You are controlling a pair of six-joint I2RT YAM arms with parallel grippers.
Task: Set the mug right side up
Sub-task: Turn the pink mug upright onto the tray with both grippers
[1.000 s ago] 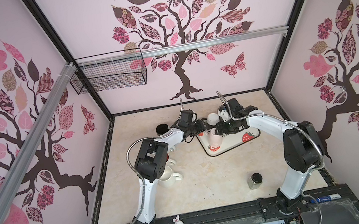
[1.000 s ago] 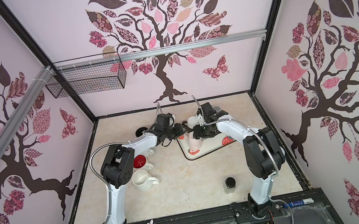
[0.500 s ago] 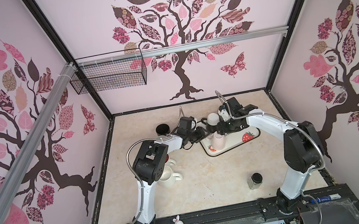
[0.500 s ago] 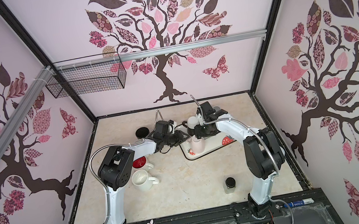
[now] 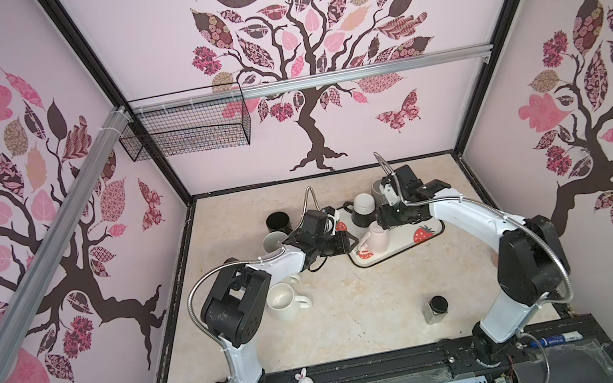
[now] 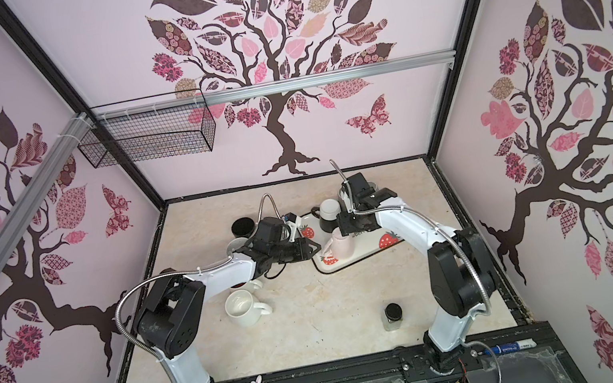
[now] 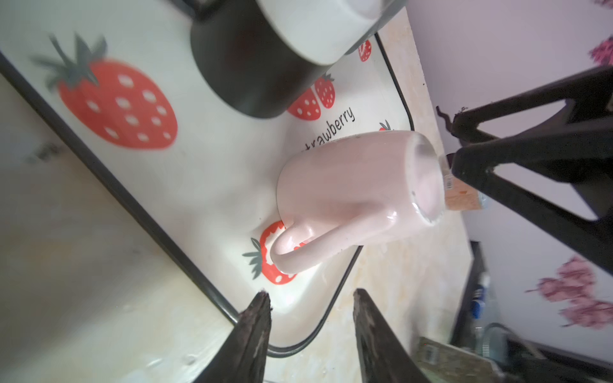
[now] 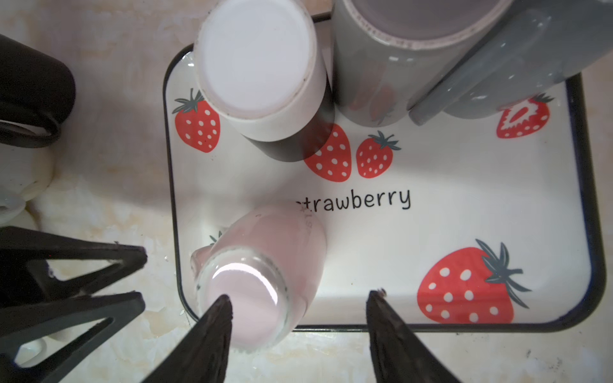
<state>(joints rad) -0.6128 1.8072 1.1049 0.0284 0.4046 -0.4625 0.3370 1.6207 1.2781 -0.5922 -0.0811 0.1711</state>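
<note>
By the edge of the strawberry tray, the left gripper is spread wide and holds nothing. The right gripper is wide too, just above the pink mug. That mug sits upside down on the tray.

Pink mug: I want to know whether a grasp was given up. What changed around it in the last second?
The left tool drew back toward the near side beside the tray and now stands open near the pink mug, facing its handle, holding nothing. The right tool stays open above the mug's base. The mug is still upside down on the tray; the white-and-black mug and grey mug have not moved.
</note>
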